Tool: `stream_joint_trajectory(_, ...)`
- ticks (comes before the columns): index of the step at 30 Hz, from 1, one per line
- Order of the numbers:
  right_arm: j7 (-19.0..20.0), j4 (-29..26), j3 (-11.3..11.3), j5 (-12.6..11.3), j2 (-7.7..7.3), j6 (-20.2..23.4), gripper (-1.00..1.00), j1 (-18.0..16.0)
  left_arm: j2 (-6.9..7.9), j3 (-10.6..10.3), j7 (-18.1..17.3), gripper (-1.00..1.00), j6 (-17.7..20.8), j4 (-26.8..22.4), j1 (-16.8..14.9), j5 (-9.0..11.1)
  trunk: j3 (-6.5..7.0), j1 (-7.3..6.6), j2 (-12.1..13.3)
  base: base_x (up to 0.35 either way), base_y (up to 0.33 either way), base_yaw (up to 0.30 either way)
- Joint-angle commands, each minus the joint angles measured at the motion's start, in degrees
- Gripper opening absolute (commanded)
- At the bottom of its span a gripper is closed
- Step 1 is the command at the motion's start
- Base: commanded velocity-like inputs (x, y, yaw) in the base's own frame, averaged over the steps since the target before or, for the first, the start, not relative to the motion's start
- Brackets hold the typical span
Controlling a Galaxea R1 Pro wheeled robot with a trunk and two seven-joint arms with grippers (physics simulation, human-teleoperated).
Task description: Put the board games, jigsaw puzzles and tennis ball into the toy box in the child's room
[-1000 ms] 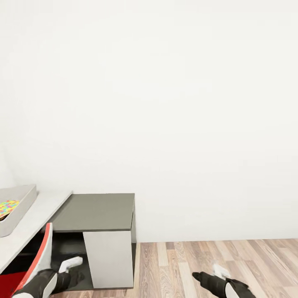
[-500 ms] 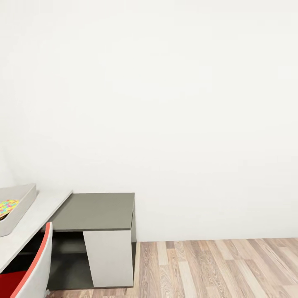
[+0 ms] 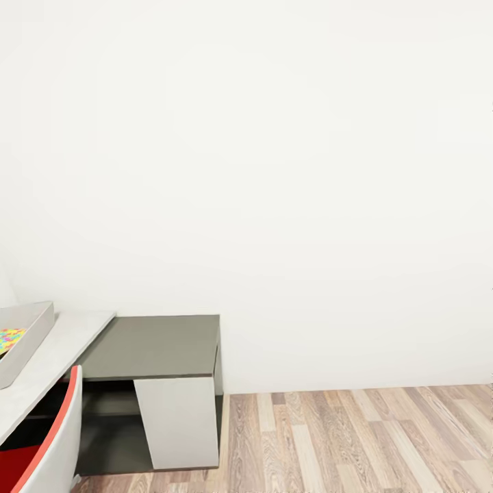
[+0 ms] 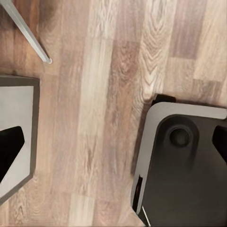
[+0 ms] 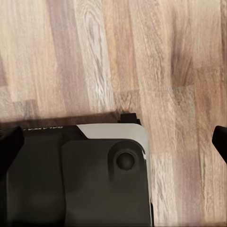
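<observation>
Grippers: fingertips show as dark shapes at the frame edges of both wrist views, left (image 4: pixel 220 137) and right (image 5: pixel 220 139); whether the jaws are open or closed cannot be told.
Below grippers: wood floor (image 4: pixel 109 71), with the robot's dark base (image 4: pixel 189 179) under the left arm and again under the right (image 5: pixel 75 179).
Near left gripper: thin chair leg (image 4: pixel 26 33) meeting the floor, and a grey panel (image 4: pixel 16 137) of the desk.
Table: pale grey top (image 3: pixel 55 342) at the head view's left edge, with a dark grey lower section (image 3: pixel 157 346) beside it against the white wall (image 3: pixel 274 171).
Toy box: light grey tray (image 3: pixel 27 335) on the table top, near its far edge, cut by the frame.
Puzzle: multicoloured board (image 3: pixel 9 337) lying inside the toy box.
Chair: red and white back (image 3: pixel 48 445) in front of the table.
</observation>
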Motion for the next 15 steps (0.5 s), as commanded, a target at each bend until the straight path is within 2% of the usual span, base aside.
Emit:
stream_joint_trajectory(1,0.10,0.08,0.34,-0.54,-0.02,0.30,1.00,0.01,0.00,0.40,0.19,1.00,-0.57,0.10,0.05,-0.99,-0.12,0.02,-0.05,0.000,0.000,-0.074)
stream_joint_trajectory(3,-0.25,0.39,0.34,-0.50,-0.02,0.24,1.00,0.02,0.00,0.40,0.20,1.00,-1.05,0.11,0.16,-1.56,-0.30,0.02,-0.05,0.000,0.000,-0.072)
stream_joint_trajectory(15,-0.42,0.39,0.34,-0.53,-0.01,0.12,1.00,0.03,-0.08,0.40,0.20,1.00,-0.88,0.25,0.22,-1.67,-0.71,0.02,-0.05,0.000,0.000,-0.026)
